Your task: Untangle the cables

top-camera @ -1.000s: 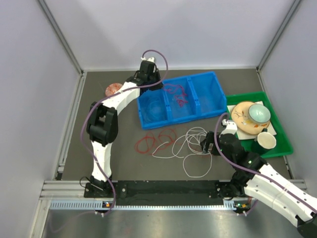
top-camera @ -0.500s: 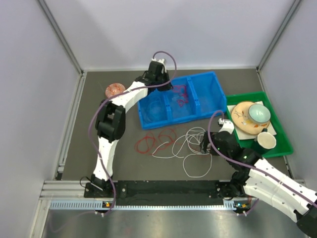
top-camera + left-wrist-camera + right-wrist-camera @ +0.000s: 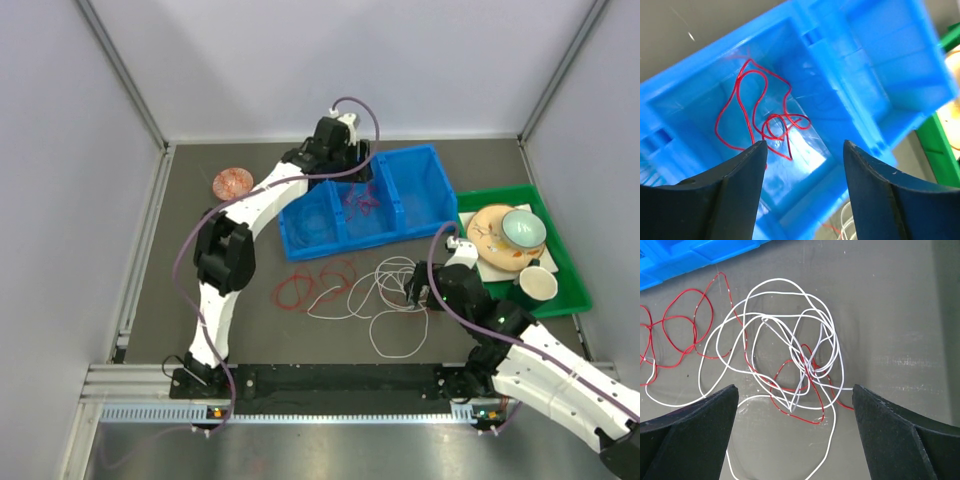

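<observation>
Counter (image 3: 200, 290): dark, carries everything; blue bin (image 3: 415, 195): three compartments, the landmark.
Left gripper (image 3: 804, 147): above the bin's far side, jaws apart, holding nothing; right gripper (image 3: 795, 390): in front of the bin, jaws wide, empty, over the tangle.
Cables: white cable (image 3: 807, 362) knotted with a red strand, in front of the bin; loose red cable (image 3: 300, 285) in front of its left end; coiled red cable (image 3: 785, 120) inside its middle compartment.
Handling, judged: light, limp, springy; pinch a free outer loop, not the knot.
</observation>
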Tool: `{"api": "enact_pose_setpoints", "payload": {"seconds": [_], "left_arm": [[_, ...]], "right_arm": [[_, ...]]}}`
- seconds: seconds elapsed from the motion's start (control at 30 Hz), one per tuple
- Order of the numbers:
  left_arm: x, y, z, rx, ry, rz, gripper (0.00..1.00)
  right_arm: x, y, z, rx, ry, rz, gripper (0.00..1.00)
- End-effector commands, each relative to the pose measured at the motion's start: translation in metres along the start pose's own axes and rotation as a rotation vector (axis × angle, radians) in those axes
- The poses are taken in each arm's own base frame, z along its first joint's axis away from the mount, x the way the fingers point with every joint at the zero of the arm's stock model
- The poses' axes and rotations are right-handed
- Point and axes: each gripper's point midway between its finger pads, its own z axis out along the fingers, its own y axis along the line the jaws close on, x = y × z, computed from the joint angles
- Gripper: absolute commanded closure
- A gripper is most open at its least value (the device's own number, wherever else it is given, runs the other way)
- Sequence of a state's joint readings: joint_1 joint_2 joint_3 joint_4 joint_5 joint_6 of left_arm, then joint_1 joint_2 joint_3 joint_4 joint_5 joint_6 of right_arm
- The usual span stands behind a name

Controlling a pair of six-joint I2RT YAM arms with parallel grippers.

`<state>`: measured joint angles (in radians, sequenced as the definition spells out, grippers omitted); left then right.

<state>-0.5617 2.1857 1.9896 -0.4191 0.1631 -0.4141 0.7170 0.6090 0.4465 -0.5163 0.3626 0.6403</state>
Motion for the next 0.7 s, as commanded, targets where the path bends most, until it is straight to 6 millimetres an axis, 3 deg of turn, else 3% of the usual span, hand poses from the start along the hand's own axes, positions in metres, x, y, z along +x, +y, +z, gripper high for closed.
{"api": "enact_pose_setpoints", "payload": {"seconds": [0.0,0.07,0.13,0.17,0.2,0.23,0.27,0.3,0.33,0.37,0.4,0.47,0.5,0.57,0.6,0.67], "left_arm": [[-0.089,-0.057,-0.107,0.031,-0.265,0.138,0.32],[-0.086,-0.064,-0.125,0.011,-0.286,0.182,0.31],[-0.079,-0.062,-0.156,-0.032,-0.323,0.203,0.3],[-0.086,-0.068,-0.188,-0.03,-0.386,0.203,0.3],[-0.059,-0.049,-0.181,-0.087,-0.34,0.198,0.29],[-0.048,-0.048,-0.188,-0.089,-0.339,0.198,0.27],[-0.048,-0.049,-0.214,-0.084,-0.391,0.192,0.22],[-0.013,-0.024,-0.203,-0.157,-0.337,0.184,0.19],[0.0,-0.02,-0.207,-0.162,-0.331,0.181,0.18],[0.005,-0.018,-0.225,-0.158,-0.357,0.169,0.18],[0.035,0.001,-0.218,-0.198,-0.304,0.158,0.18],[0.053,0.012,-0.233,-0.224,-0.306,0.101,0.2],[0.082,0.026,-0.227,-0.252,-0.252,0.064,0.21],[0.102,0.037,-0.23,-0.281,-0.237,0.027,0.21],[0.127,0.047,-0.223,-0.312,-0.186,0.001,0.23],[0.147,0.063,-0.22,-0.39,-0.153,-0.034,0.23]], "right_arm": [[-0.024,0.009,-0.007,-0.023,-0.066,0.043,0.06],[-0.026,0.01,-0.008,-0.026,-0.072,0.048,0.05],[-0.028,0.011,-0.009,-0.03,-0.075,0.047,0.03],[-0.028,0.011,-0.009,-0.029,-0.074,0.045,0.01],[-0.028,0.011,-0.008,-0.026,-0.072,0.044,0.01],[-0.029,0.011,-0.008,-0.024,-0.075,0.048,0.01],[-0.029,0.011,-0.008,-0.025,-0.073,0.049,0.01],[-0.029,0.012,-0.008,-0.024,-0.074,0.052,0.01],[-0.028,0.011,-0.007,-0.022,-0.075,0.052,0.01],[-0.028,0.012,-0.006,-0.023,-0.071,0.049,0.01],[-0.028,0.013,-0.006,-0.026,-0.073,0.048,0.01],[-0.028,0.015,-0.005,-0.034,-0.066,0.044,0.01],[-0.028,0.016,-0.004,-0.036,-0.061,0.041,0.01],[-0.028,0.018,-0.003,-0.041,-0.058,0.037,0.01],[-0.026,0.019,-0.002,-0.045,-0.05,0.033,0.01],[-0.026,0.023,0.0,-0.057,-0.048,0.035,0.01]]}}
